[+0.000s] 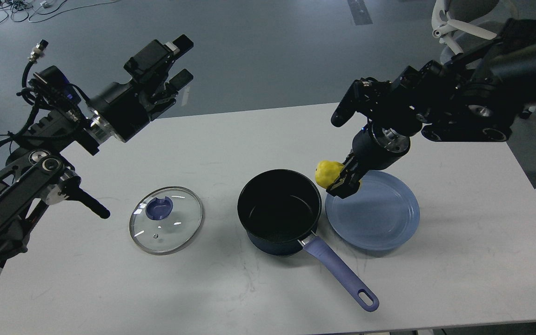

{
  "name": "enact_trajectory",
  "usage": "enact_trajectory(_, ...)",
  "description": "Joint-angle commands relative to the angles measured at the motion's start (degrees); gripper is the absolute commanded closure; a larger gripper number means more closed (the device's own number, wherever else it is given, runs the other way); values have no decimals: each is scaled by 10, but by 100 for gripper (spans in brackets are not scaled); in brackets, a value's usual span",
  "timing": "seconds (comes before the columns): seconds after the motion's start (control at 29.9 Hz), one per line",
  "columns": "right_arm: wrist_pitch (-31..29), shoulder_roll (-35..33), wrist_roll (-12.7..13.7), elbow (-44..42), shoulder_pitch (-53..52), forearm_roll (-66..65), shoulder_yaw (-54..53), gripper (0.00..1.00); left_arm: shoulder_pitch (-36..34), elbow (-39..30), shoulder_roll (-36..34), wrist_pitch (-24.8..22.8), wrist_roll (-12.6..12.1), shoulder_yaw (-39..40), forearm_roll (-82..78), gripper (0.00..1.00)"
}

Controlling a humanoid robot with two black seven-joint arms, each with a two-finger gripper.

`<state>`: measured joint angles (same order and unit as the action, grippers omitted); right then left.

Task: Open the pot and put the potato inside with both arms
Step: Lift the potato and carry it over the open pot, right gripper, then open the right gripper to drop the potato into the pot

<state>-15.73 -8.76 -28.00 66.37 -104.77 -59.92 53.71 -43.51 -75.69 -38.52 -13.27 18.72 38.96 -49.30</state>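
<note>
A dark blue pot [279, 211] with a purple handle [341, 273] stands open at the table's middle, empty inside. Its glass lid [166, 219] with a blue knob lies flat on the table to the left. My right gripper [341, 179] is shut on the yellow potato [326, 172] and holds it in the air just right of the pot's rim, above the left edge of the blue plate [376, 214]. My left gripper [180, 63] is open and empty, raised high beyond the table's far left edge.
The white table [458, 260] has its front edge close below the pot handle. A white office chair [458, 28] stands beyond the far right corner. Cables lie on the floor at the far left.
</note>
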Motion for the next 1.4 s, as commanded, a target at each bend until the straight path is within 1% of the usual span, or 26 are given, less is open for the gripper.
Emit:
enact_trajectory(0.0, 2, 34, 0, -1, -9, 58, -12, 88, 0, 0, 0, 0, 0, 0, 0, 3)
enact_trajectory(0.1, 17, 72, 0, -2, -9, 90, -11, 88, 0, 0, 2, 0, 0, 0, 0, 3)
enact_trajectory(0.13, 31, 88, 0, -2, -9, 107, -8, 88, 0, 0, 3, 0, 0, 0, 0, 3)
enact_trajectory(0.23, 49, 88, 0, -5, -8, 136, -1, 87, 0, 0, 3, 0, 0, 1, 0, 3)
enact_trajectory(0.47, 53, 88, 0, -15, 8, 154, 9, 86, 0, 0, 4, 0, 0, 1, 0, 3)
enact_trajectory(0.74, 54, 88, 0, -25, 33, 175, 9, 83, 0, 0, 2, 0, 0, 1, 0, 3)
enact_trajectory(0.84, 54, 88, 0, -27, 42, 175, 9, 76, 0, 0, 2, 0, 0, 5, 0, 3)
enact_trajectory(0.9, 54, 88, 0, -30, 51, 175, 9, 67, 1, 0, 1, 0, 0, 5, 0, 3)
enact_trajectory(0.97, 54, 88, 0, -33, 52, 175, 9, 62, 1, 0, 0, 0, 0, 5, 0, 3)
enact_trajectory(1.04, 55, 88, 0, -39, 55, 176, 9, 53, 1, 0, 0, 0, 0, 5, 0, 3)
enact_trajectory(1.1, 67, 88, 0, -39, 56, 180, 9, 37, 1, 0, -1, 0, 0, 5, 0, 3)
enact_trajectory(1.17, 70, 88, 0, -40, 56, 185, 9, 30, 1, 0, -1, 0, 0, 5, 0, 3)
enact_trajectory(1.2, 70, 88, 0, -40, 56, 185, 9, 30, 1, 0, -1, 0, 0, 5, 0, 3)
enact_trajectory(1.27, 70, 88, 0, -39, 56, 187, 9, 22, 1, 0, -1, 0, 0, 5, 0, 3)
enact_trajectory(1.37, 70, 88, 0, -40, 56, 191, 10, 16, 1, 0, -1, 0, 0, 5, 0, 3)
